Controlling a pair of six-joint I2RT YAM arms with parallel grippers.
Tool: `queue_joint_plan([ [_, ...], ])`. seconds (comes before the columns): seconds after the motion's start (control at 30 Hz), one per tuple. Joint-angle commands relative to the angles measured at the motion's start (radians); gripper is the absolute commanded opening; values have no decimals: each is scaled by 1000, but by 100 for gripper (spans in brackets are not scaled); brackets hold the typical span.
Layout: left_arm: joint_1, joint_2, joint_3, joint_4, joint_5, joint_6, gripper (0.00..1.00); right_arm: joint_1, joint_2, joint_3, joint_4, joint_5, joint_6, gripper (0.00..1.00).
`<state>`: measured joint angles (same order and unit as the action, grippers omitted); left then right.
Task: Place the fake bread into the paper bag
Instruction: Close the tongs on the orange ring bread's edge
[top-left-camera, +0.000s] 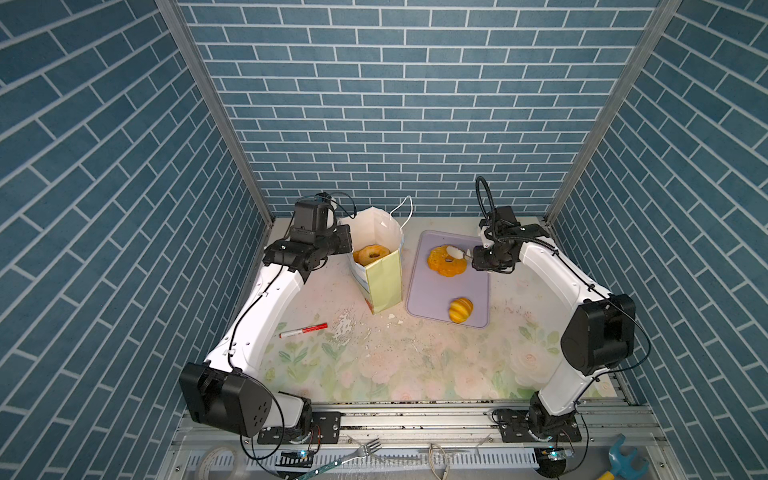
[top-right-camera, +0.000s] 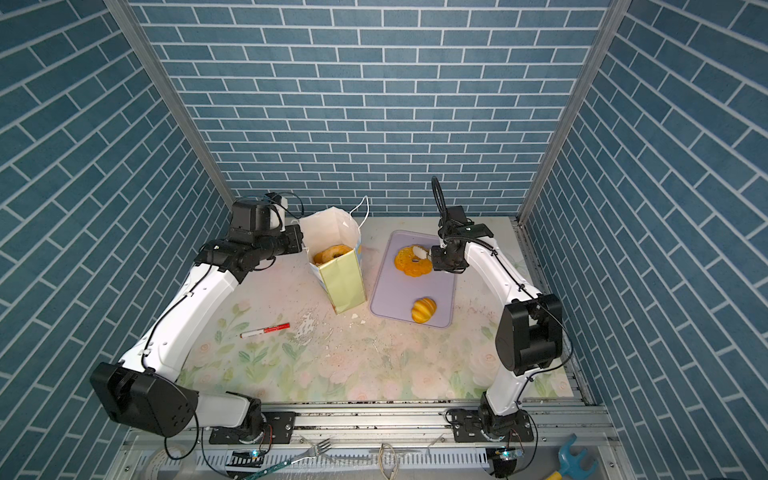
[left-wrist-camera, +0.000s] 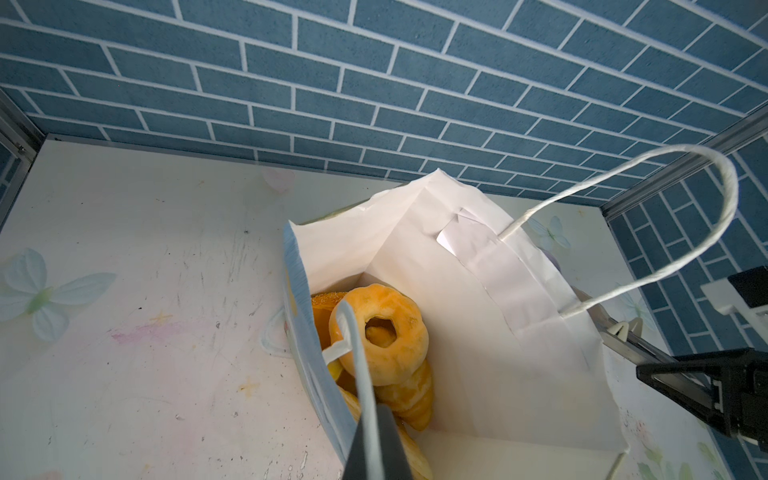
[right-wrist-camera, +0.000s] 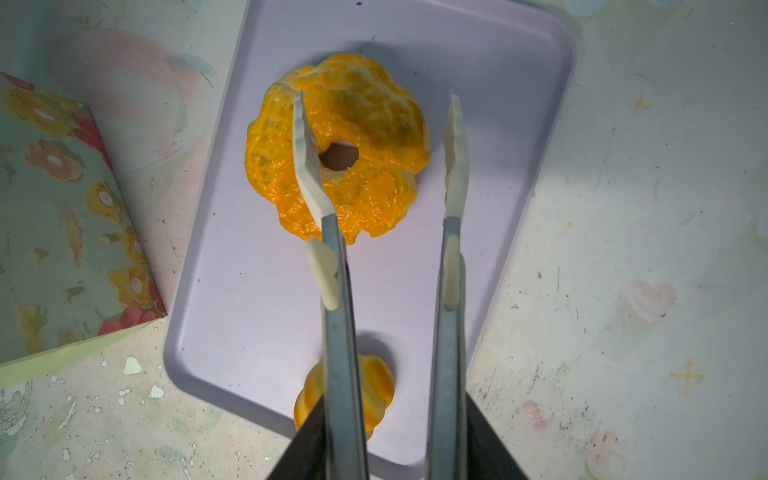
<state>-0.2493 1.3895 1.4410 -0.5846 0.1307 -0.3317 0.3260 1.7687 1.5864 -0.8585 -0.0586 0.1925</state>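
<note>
The paper bag stands open at the back, left of the tray. Inside it lie a ring doughnut and a croissant. My left gripper is at the bag's left rim, shut on the near cord handle. A flat, crinkled ring doughnut lies on the lilac tray. My right gripper hovers over it, open, holding nothing. A ridged roll sits at the tray's near end.
A red marker lies on the floral mat left of the bag, with white flakes scattered near it. A fork, a tape roll and a blue toy wrench rest on the front rail.
</note>
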Motion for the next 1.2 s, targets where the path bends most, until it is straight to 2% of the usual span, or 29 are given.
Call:
queue_joint_plan([
  [0.0, -1, 2, 5, -1, -8, 9, 0, -4, 68, 58, -67, -24, -46, 45],
  [0.27, -1, -4, 1, -4, -18, 8, 0, -11, 130, 106, -100, -23, -71, 45],
  [0.67, 0, -9, -4, -1, -19, 7, 0, -27, 53, 62, -137, -19, -71, 45],
  [0.83, -1, -3, -3, 3, -13, 5, 0, -36, 74, 68, -143, -23, -71, 45],
  [1.17, 0, -1, 1, 2, -16, 7, 0, -46, 146, 110, -126, -117, -62, 43],
])
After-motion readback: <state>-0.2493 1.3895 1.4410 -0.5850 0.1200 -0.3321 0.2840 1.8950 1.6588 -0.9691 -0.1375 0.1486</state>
